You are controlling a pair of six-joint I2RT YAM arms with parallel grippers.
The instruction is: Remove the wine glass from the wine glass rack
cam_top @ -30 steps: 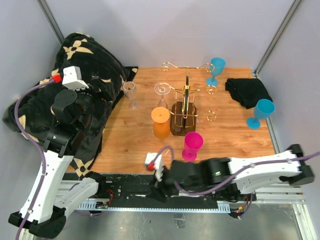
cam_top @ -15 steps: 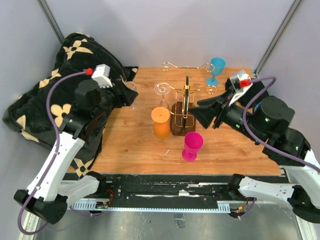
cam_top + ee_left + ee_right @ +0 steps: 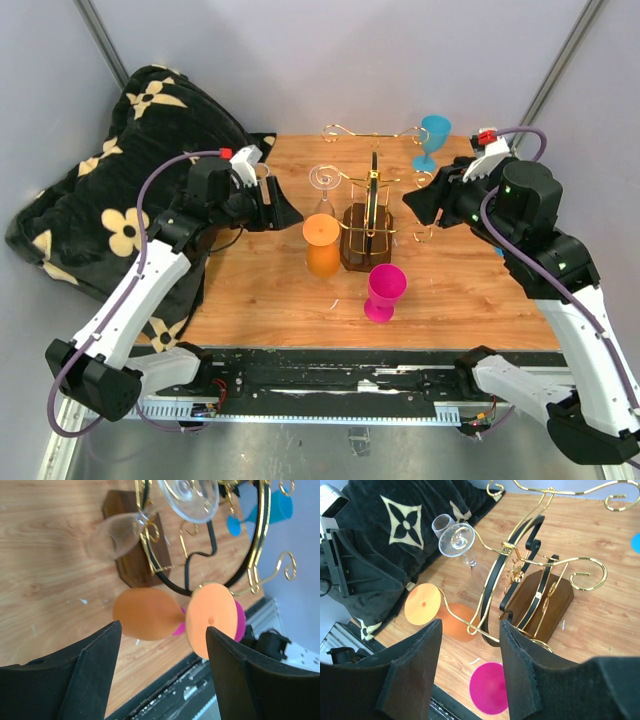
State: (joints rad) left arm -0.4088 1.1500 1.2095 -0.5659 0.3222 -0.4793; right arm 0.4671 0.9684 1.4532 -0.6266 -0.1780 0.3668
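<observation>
Wine glass rack (image 3: 540,600) stands beside pink glass (image 3: 490,687), nearly hidden from left wrist.

In the left wrist view the top edge clips the foot of the clear wine glass (image 3: 187,497) and the upper wires of the wine glass rack (image 3: 134,564). The magenta glass (image 3: 240,622) shows only as slivers behind the orange glass (image 3: 212,617), and the rack's ring splits the blue glass (image 3: 280,511) at upper right. In the right wrist view the rack's top scrolls run off the upper edge, the right gripper finger partly covers the magenta glass, and a blue patch (image 3: 636,542) at the right edge is too small to identify.
</observation>
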